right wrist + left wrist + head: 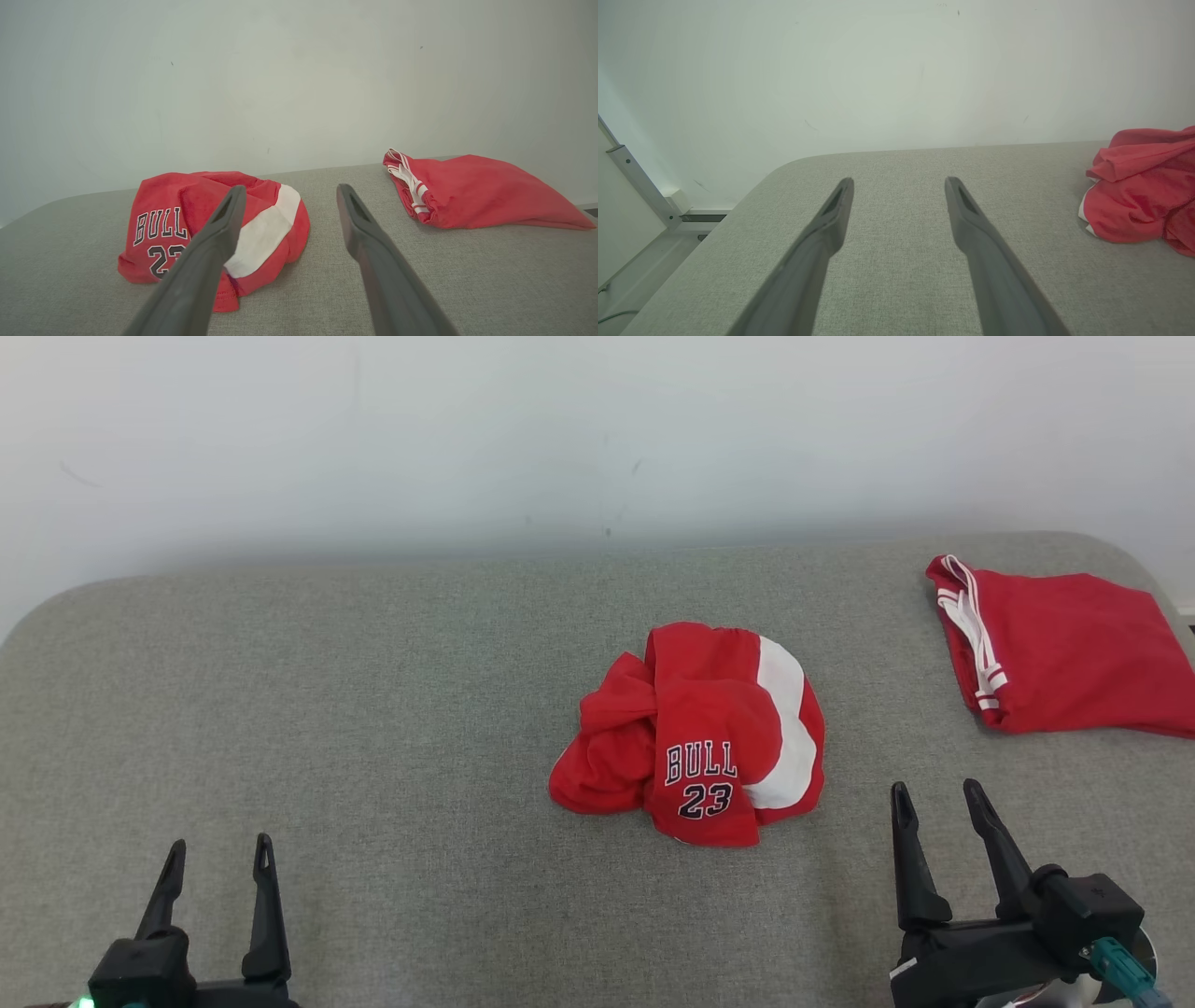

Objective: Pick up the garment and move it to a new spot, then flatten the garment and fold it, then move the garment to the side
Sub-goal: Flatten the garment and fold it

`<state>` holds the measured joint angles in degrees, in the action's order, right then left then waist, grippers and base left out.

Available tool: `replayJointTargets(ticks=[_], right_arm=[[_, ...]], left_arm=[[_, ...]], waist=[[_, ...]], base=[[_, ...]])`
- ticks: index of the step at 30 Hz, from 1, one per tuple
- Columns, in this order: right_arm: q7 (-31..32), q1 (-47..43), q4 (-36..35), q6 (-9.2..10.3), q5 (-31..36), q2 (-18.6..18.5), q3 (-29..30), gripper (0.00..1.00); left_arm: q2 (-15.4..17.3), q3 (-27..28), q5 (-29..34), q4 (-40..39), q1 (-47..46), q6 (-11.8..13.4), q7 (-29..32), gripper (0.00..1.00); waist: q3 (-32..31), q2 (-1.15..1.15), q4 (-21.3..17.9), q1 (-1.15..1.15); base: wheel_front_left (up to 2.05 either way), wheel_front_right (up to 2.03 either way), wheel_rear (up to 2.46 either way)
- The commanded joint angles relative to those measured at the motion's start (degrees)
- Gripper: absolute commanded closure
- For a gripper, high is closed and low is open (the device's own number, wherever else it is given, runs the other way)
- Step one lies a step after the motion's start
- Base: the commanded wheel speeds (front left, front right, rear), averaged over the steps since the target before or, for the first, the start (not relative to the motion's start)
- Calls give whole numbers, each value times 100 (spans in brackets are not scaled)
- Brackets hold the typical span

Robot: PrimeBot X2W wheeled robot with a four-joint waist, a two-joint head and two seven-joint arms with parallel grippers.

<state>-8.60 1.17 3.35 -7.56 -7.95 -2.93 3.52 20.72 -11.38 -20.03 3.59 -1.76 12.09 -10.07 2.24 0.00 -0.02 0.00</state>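
Garment crumpled mid-table: the red Bulls garment (695,737), lettered with a 23, lies bunched in a mound on the grey fabric tabletop (373,709); jersey or shorts, cannot tell. Left gripper (220,842) hangs at the near left, jaws spread wide, empty, well apart from the mound. Right gripper (935,787) sits near its right flank, jaws also spread, empty. A folded red piece (1064,649) lies at the far right. Likely risks: pinching a single top layer so the bundle trails and drags, fingertips snagging the table covering, or reaching for the wrong red piece.
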Motion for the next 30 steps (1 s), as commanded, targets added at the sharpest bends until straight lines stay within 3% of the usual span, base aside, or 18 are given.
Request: replayJointTargets(ticks=[1, 30], right_arm=[[-9, -8, 2, 12, 15, 11, 1, 0], [-3, 8, 6, 13, 30, 11, 20, 0]], left_arm=[[27, -11, -9, -12, -45, 12, 5, 0], [77, -62, -86, 7, -61, 99, -58, 0]], waist=[[1, 0, 1, 0], [42, 0, 21, 0]], base=[[0, 0, 0], [0, 0, 0]])
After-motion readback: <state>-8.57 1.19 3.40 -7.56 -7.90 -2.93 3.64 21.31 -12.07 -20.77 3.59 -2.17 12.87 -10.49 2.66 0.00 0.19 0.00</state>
